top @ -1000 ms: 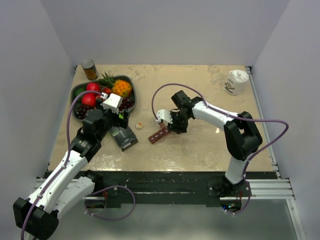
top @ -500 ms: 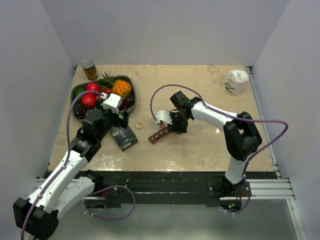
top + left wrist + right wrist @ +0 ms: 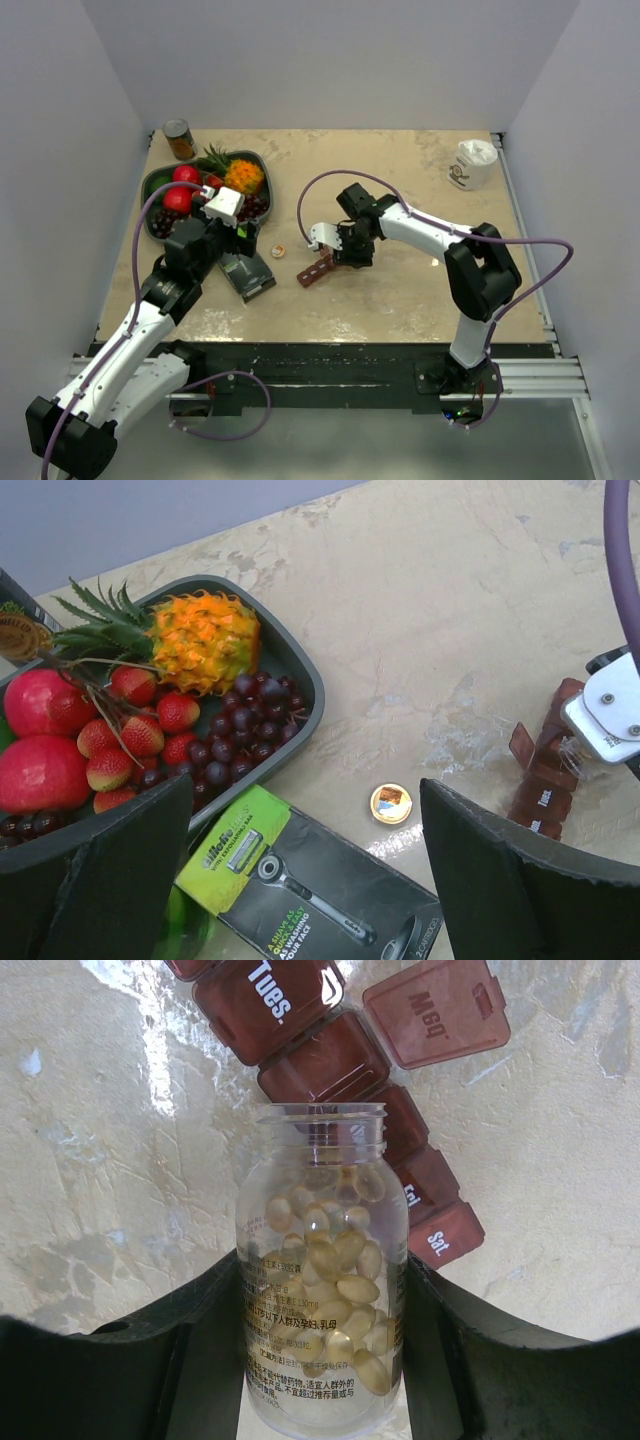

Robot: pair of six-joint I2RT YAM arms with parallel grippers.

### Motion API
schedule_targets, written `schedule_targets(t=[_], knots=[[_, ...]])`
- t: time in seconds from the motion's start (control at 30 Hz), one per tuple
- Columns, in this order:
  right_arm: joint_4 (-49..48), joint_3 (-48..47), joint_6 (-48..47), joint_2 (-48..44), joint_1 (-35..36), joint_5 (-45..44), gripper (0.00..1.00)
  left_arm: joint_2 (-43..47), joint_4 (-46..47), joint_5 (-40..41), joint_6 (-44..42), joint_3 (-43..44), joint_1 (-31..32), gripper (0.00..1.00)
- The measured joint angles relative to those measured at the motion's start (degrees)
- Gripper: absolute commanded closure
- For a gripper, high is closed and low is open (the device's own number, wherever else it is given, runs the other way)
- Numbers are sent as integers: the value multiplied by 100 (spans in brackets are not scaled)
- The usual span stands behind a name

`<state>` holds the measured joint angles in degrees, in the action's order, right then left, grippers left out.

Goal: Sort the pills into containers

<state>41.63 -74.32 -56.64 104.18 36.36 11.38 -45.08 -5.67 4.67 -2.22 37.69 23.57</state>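
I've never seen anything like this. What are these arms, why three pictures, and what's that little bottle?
These are two robot arms bolted to a table. One picture looks down from above; the other two come from a camera on each wrist, so the dark shapes at their bottom edges are that arm's own fingers. The right hand grips an uncapped clear bottle of yellowish pills, its mouth by a dark red weekday pill box with one lid flipped open. The left hand is open and empty, over a razor pack beside a fruit bowl. A small round cap lies nearby; a tin can and a white cup stand at the back.
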Motion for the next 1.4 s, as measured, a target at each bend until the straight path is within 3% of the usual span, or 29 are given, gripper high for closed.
schedule_targets(t=[1.4], knots=[[168, -249, 17, 164, 125, -295, 97, 52, 0, -4, -24, 0, 0, 1]])
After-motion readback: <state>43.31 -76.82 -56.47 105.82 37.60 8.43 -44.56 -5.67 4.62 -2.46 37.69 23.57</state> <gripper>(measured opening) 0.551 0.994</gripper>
